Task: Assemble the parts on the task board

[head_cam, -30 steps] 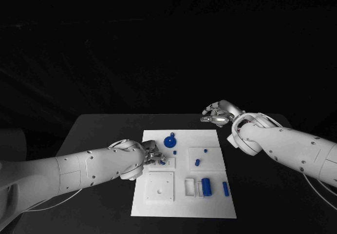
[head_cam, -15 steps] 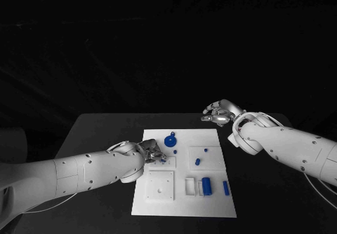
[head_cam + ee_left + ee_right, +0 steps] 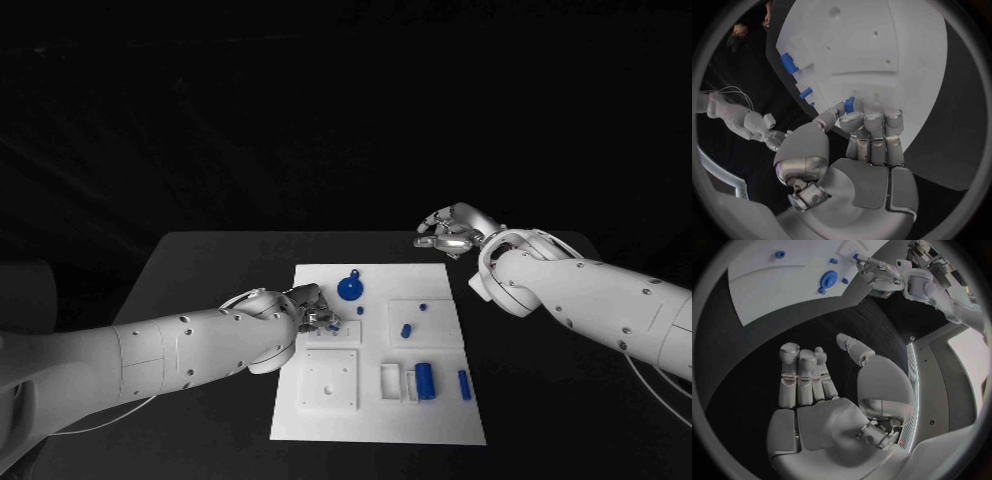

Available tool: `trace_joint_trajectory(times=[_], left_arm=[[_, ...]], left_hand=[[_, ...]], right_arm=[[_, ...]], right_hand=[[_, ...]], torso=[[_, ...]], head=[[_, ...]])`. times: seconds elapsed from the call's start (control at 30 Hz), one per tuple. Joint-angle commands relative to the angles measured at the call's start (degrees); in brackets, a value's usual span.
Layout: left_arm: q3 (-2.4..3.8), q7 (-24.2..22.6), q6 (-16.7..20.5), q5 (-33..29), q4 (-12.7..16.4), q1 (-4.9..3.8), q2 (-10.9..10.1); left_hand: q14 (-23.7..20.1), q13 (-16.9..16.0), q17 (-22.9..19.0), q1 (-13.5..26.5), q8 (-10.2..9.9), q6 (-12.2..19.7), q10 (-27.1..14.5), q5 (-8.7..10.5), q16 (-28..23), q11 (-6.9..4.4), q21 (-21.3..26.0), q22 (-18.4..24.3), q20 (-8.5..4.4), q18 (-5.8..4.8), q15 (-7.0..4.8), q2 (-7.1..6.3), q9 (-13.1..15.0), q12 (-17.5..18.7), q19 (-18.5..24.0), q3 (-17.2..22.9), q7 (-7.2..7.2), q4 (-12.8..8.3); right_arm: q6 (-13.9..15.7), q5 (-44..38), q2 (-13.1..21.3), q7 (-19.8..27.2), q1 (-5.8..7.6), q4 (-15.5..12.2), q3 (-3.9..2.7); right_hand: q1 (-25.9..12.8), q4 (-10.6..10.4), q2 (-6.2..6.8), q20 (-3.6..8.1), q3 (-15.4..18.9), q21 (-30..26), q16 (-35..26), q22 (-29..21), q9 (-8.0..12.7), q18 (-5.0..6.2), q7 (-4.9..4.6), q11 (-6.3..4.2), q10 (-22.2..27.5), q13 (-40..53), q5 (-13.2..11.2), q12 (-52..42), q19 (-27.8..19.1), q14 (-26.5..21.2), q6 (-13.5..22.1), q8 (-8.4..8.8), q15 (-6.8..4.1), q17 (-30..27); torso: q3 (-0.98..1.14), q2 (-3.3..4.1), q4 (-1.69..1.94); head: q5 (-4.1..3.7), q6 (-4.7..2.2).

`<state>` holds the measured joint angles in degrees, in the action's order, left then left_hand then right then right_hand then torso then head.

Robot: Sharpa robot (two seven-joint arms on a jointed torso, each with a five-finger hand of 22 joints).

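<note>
The white task board (image 3: 378,420) lies in the middle of the black table. My left hand (image 3: 307,316) hovers over the board's left half and pinches a small blue part (image 3: 332,325) between thumb and finger; the left wrist view shows that part (image 3: 849,104) at the fingertips above the board (image 3: 879,50). A round blue disc part (image 3: 349,290) lies just beyond it. My right hand (image 3: 450,232) is off the board near the table's far right edge, with its fingers (image 3: 798,375) apart and nothing in them.
A blue cylinder (image 3: 424,380) and a blue bar (image 3: 463,385) lie at the board's near right. A small peg (image 3: 405,330) sits in a square plate. A white recessed block (image 3: 329,380) is near my left hand.
My left hand, with the small blue part, has drawn slightly toward the far side of the board. The right hand has stayed in place.
</note>
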<state>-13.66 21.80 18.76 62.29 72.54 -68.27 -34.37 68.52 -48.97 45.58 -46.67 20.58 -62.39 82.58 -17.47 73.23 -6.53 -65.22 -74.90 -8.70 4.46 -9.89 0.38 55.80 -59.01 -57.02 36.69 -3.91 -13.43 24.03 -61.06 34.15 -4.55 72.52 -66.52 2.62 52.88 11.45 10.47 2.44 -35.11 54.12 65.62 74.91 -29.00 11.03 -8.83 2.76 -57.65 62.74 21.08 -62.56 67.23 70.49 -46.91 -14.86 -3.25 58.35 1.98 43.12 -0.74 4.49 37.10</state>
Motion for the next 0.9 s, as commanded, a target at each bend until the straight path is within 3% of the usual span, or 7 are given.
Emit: trace_joint_trajectory(times=[0.03,0.9], left_arm=[[0.01,0.08,-0.39,0.55,-0.21,0.35,0.31],[0.02,0.22,-2.74,-0.03,-0.24,0.51,0.13]], left_hand=[[1.41,0.1,-0.09,-1.1,0.38,-8.22,-1.37,-0.09,0.35,-1.68,-0.22,-0.85,-6.39,0.47,-1.45,0.34,0.08,-0.29,-0.04,0.28,5.78,0.06],[1.4,0.22,-0.12,-1.14,0.41,-8.19,-1.42,-0.06,0.34,-1.69,-0.23,-0.84,-6.37,0.47,-1.45,0.32,-0.01,-0.41,-0.02,0.3,5.78,0.07]], right_arm=[[-0.68,-0.2,-0.03,0.25,0.0,-0.07,-0.03],[-0.83,-0.2,-0.09,0.21,0.0,-0.02,-0.03]], right_hand=[[-0.13,0.03,-0.65,0.29,0.31,-0.22,0.27,0.6,-0.1,3.97,-0.35,-0.1,0.24,-0.08,0.28,-0.24,0.22,0.01,0.13,-0.29,-0.4,-0.06],[-0.14,0.07,-0.67,0.31,0.32,-0.25,0.28,0.65,-0.14,3.97,-0.34,-0.11,0.28,-0.22,0.31,-0.35,0.25,0.01,0.13,-0.29,-0.41,-0.07]], torso=[[-0.04,0.03,-0.03],[-0.07,0.02,0.03]], head=[[-0.01,0.08],[-0.08,0.31]])
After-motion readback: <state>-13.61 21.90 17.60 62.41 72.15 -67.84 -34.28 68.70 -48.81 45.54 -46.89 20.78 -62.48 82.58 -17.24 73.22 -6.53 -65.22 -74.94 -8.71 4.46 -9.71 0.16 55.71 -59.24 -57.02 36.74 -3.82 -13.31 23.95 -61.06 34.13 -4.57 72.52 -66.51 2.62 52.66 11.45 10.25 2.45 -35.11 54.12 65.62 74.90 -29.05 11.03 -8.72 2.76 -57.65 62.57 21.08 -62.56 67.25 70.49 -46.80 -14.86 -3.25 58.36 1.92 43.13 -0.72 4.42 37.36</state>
